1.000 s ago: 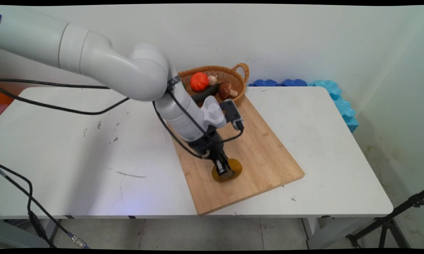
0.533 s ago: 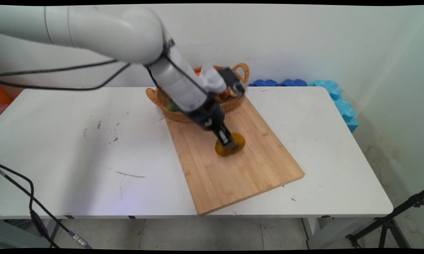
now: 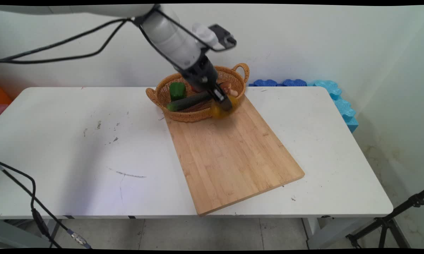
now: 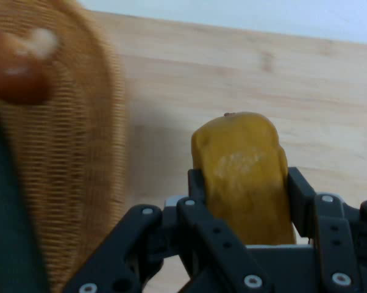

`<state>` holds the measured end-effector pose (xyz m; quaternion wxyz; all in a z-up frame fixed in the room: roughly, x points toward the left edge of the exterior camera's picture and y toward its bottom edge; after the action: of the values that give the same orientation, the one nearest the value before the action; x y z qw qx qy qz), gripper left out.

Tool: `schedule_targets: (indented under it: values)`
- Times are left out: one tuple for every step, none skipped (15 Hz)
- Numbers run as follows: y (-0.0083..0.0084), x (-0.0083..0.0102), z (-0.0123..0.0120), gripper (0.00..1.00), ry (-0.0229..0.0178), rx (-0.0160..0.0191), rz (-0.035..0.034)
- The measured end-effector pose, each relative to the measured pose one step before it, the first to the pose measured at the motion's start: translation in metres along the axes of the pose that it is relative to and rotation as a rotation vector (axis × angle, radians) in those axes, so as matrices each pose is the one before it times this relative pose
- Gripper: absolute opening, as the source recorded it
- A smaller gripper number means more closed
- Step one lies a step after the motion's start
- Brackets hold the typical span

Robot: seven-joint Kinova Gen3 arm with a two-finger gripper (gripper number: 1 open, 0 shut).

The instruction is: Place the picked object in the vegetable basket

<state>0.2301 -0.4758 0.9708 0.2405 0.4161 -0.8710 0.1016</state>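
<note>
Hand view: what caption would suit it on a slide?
Gripper clamps a yellow potato beside a wicker basket.

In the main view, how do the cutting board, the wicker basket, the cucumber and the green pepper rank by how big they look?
Largest to smallest as they look:
1. wooden cutting board
2. wicker basket
3. cucumber
4. green pepper
The basket sits farther from the camera than most of the board, yet the gap is plain.

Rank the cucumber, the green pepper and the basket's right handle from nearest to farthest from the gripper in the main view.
The gripper holds a yellow fruit at the basket's front right rim.
1. Cucumber: just left of it, in the basket.
2. Right handle: up and right, at the far rim.
3. Green pepper: farther left, in the basket.
</note>
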Motion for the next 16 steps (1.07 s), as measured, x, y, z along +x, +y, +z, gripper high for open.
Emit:
schedule_targets:
  values:
    - [-0.00934,0.00366,-0.00164,0.00,0.00219,0.01591,-0.01330]
    - [-0.00642,0.00226,-0.00066,0.00,0.00087,0.01126,-0.00899]
    - [-0.00909,0.00321,-0.00032,0.00,0.00074,0.01630,-0.01296]
    - [-0.01031,0.00310,0.00052,0.00,-0.00033,0.01858,-0.01524]
    - [-0.00988,0.00259,0.00158,0.00,-0.00123,0.01811,-0.01466]
    - [-0.00763,0.00193,0.00209,0.00,-0.00160,0.01413,-0.01168]
    - [-0.00494,0.00116,0.00171,0.00,-0.00125,0.00919,-0.00777]
    - [-0.00699,0.00146,0.00288,0.00,-0.00242,0.01302,-0.00977]
    - [-0.00427,0.00080,0.00233,0.00,-0.00235,0.00779,-0.00516]
    - [-0.00598,0.00102,0.00402,0.00,-0.00343,0.01065,-0.00734]
    - [-0.00618,0.00071,0.00552,0.00,-0.00397,0.01020,-0.00817]
    - [-0.00533,0.00058,0.00592,0.00,-0.00329,0.00866,-0.00701]
    - [-0.00408,0.00053,0.00499,0.00,-0.00270,0.00631,-0.00480]
    - [-0.00403,0.00022,0.00605,0.00,-0.00380,0.00587,-0.00365]
    - [-0.00318,0.00013,0.00604,0.00,-0.00229,0.00320,-0.00294]
    - [-0.00201,0.00031,0.00516,0.00,-0.00035,0.00073,-0.00206]
